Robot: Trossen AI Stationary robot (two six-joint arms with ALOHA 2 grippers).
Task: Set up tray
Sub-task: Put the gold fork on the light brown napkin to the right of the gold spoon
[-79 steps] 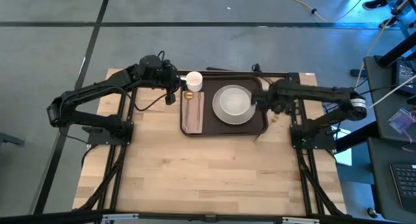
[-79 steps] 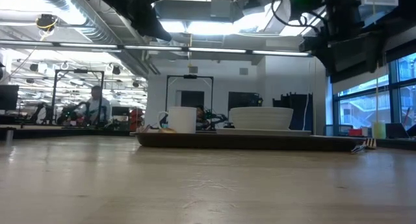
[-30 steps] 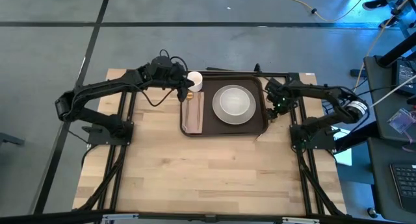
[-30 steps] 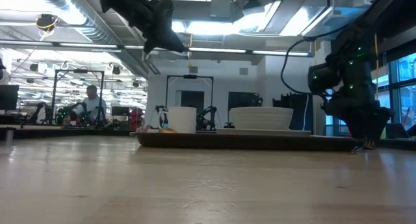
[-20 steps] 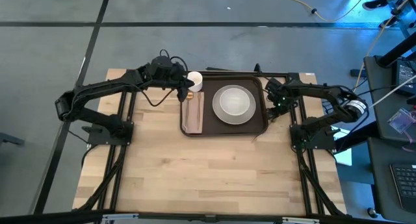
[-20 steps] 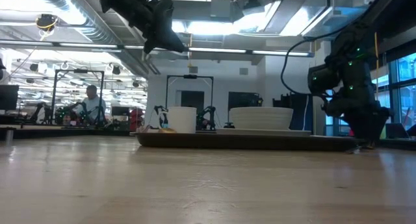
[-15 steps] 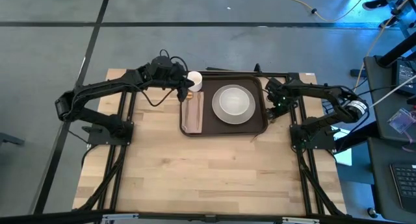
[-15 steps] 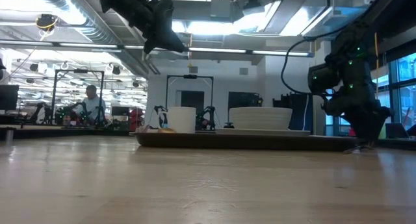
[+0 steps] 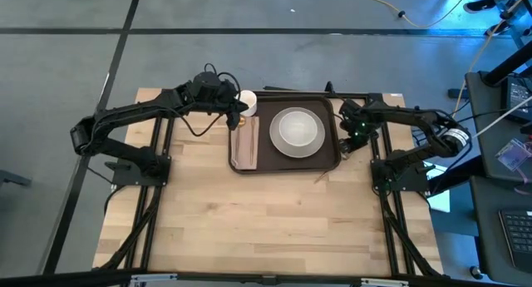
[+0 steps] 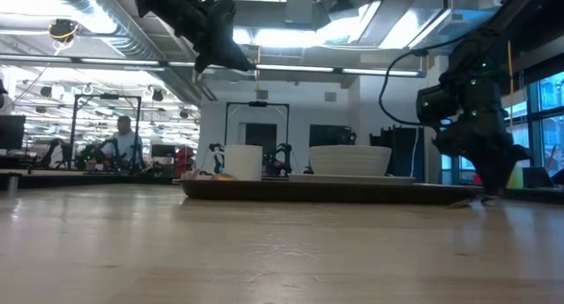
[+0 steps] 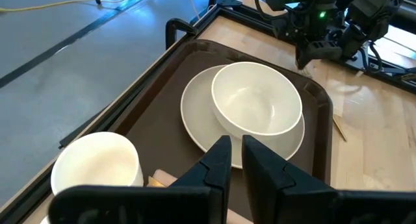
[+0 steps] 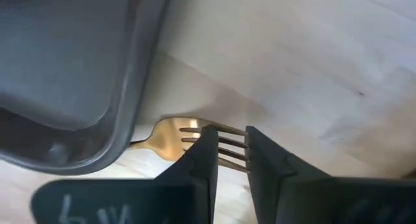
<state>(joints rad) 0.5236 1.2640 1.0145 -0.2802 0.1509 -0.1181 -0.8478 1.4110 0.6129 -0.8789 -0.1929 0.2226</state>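
The dark brown tray lies at the table's far middle. It carries a white bowl on a plate, a white cup and a tan napkin. A gold fork lies on the wood at the tray's right near corner. Its handle end sticks out toward the near side. My right gripper points down at the fork and is closing on it. My left gripper hovers shut above the tray's left part, beside the cup, and touches nothing. My right gripper has the fork's tine end between its two fingers. The fingers come from above, pointing down, right beside the tray's rim. The fork lies flat on the table, its neck running under the edge of the rim.
Black frame bars run along the table's far edge and both sides behind the tray. The near half of the wooden table has free room. A person sits far off in the room behind.
My right gripper has come down and is closing its fingers on the fork's tines. The fork's handle end has swung toward the table's left. The tray, with bowl and cup, has slid a little toward the left.
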